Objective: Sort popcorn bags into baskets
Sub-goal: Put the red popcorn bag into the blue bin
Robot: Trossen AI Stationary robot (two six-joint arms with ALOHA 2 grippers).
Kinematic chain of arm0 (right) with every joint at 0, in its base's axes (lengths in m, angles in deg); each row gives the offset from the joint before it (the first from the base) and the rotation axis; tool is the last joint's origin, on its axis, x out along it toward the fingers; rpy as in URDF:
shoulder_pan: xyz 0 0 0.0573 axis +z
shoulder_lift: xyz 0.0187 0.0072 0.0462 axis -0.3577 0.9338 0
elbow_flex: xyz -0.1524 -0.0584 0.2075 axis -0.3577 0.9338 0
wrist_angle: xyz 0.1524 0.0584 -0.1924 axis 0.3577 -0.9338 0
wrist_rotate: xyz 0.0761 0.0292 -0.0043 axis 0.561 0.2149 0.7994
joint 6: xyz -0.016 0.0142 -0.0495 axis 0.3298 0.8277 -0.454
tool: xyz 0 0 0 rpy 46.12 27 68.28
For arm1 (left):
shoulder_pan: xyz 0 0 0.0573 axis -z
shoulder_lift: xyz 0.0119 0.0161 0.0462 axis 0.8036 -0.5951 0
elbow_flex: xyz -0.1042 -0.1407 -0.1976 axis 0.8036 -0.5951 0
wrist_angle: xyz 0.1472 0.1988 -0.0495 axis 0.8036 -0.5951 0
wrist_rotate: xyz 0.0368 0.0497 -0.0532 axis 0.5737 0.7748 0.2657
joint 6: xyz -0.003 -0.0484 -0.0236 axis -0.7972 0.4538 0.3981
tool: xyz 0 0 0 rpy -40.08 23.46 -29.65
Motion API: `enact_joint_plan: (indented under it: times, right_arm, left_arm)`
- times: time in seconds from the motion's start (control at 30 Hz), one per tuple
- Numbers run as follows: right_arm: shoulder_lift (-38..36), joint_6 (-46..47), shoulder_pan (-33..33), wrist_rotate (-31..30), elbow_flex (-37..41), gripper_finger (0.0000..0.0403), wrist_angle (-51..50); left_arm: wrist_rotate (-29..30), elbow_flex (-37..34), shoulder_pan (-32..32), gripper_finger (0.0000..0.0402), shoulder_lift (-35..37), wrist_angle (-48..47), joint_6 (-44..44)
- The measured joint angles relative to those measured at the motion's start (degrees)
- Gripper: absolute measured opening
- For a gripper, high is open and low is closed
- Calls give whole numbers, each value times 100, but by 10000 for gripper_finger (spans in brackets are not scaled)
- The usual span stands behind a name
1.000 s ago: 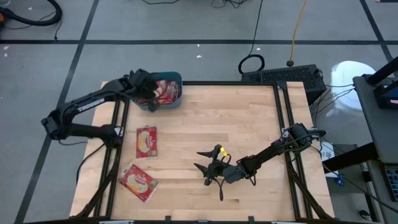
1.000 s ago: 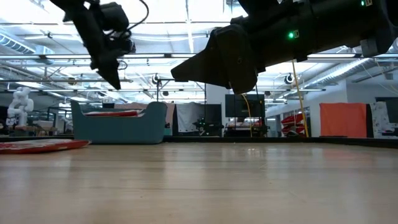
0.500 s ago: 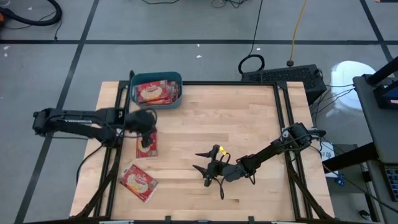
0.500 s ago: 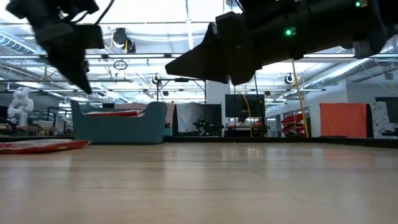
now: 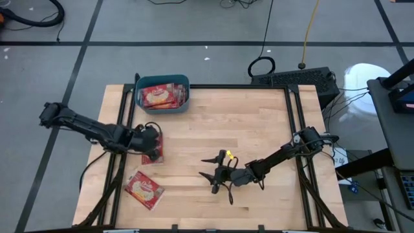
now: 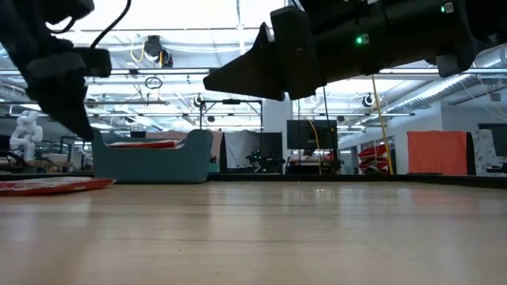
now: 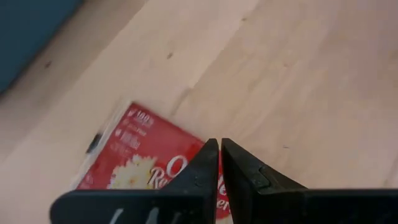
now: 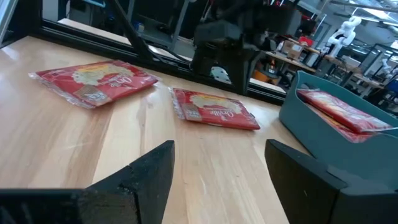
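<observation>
Left gripper (image 5: pixel 153 144), fingers pinched together and empty, hovers over one popcorn bag (image 5: pixel 155 150) near the table's left edge, another bag (image 5: pixel 143 189) lies nearer the front, basket (image 5: pixel 162 107) holds several, right gripper (image 5: pixel 210 168) gapes wide mid-table.

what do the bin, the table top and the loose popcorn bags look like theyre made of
Bin: probably moulded plastic, matt teal, smooth thick walls with rounded corners.
Table top: wood, pale planks with visible grain and seams.
Popcorn bags: likely thin glossy plastic film, crinkled edges catching glare.
</observation>
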Motion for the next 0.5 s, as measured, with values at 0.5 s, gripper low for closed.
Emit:
enact_joint_plan:
  times: [0.5]
  right_arm:
    - [0,93,1,1,0,242,-31]
  left_arm:
    - [44,-4,105,26,-1643,-700,2017]
